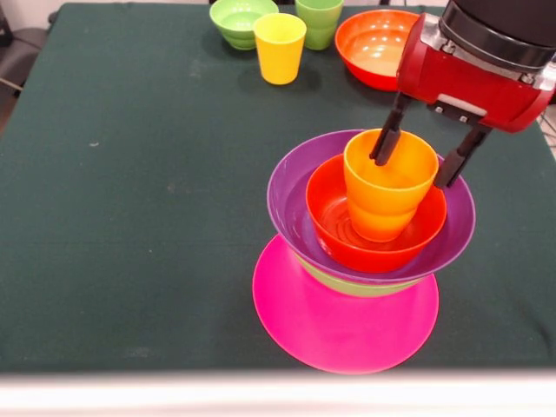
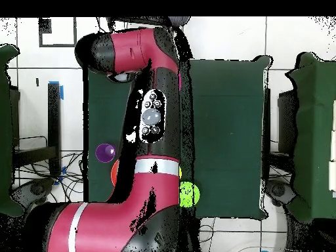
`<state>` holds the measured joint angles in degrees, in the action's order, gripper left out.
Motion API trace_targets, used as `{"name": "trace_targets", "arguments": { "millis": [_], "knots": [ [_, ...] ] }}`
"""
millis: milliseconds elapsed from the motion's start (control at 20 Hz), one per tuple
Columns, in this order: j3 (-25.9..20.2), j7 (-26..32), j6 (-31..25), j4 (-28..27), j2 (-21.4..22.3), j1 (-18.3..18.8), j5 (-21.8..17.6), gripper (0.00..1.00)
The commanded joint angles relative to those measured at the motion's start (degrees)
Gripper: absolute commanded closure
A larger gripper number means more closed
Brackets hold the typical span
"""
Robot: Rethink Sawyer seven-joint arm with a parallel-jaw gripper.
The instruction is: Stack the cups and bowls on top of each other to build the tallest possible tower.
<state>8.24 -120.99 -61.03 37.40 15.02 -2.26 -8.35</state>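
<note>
The tower (image 1: 360, 261) stands on the near right part of the dark green table (image 1: 130, 217). Its base is a flat pink plate. On that sits a light green bowl (image 1: 356, 284), seen only as a thin rim. The wide purple bowl (image 1: 291, 204) rests above it, mouth up. Nested inside the purple bowl is an orange-red bowl (image 1: 334, 221), also mouth up. The orange cup (image 1: 387, 195) stands inside this bowl, mouth up, its long axis close to vertical with a slight lean.

The gripper (image 1: 419, 149) is spread: one finger (image 1: 387, 139) dips inside the cup's mouth; the other (image 1: 458, 158) hangs outside its right wall. Contact with the rim cannot be confirmed.

At the far edge, a second orange-red bowl (image 1: 373, 45) sits mouth up and holds nothing. To its left stand the light green cup (image 1: 319, 22), the yellow cup (image 1: 279, 48) and a small green bowl (image 1: 241, 21), all mouth up.

In the overhead view the arm (image 2: 147, 131) covers most of the table; a purple cup (image 2: 105, 153) shows at its left.
</note>
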Motion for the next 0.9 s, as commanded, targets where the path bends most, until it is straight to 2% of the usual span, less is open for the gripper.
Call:
{"name": "trace_targets", "arguments": {
  "millis": [50, 550, 900],
  "knots": [
    [-2.6, -8.4, 0.9, 4.4, 0.8, -0.7, 1.7, 0.0],
    [-2.4, -7.4, -2.9, 6.9, 2.5, -0.6, 5.5, 0.0],
    [-1.9, -4.7, -1.4, 10.1, 5.2, -0.4, 6.2, 0.0]
  ]
}}
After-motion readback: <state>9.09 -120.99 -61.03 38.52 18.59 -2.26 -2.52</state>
